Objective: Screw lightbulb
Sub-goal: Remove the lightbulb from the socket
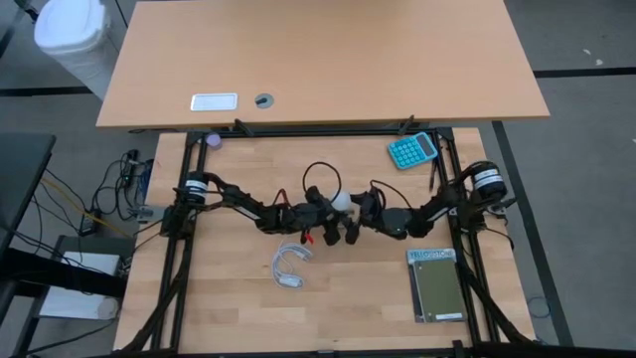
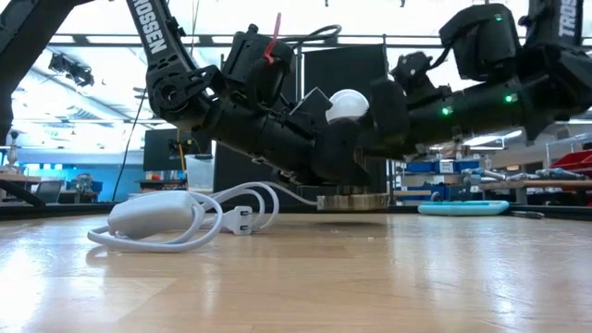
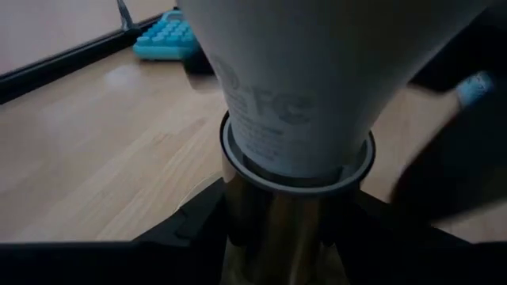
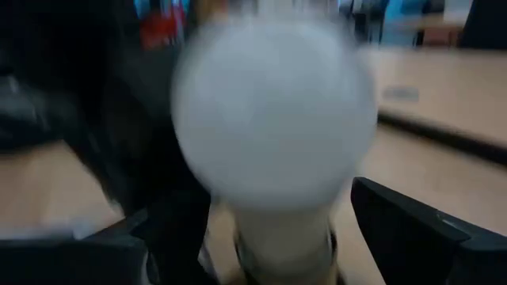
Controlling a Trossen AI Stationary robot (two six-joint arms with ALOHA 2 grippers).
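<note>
Over the wooden worktop, the left end effector clamped the socket; the right end effector stood open around the lightbulb

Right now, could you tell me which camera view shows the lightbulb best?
The right wrist view: the lightbulb fills it, dome forward. Left wrist shows only its neck and base; high and low show a small white patch between the arms.

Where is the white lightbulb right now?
In the high view, the lightbulb sits mid-table between both arms' pincers, nearer the coiled white cable than the teal calculator.
</note>
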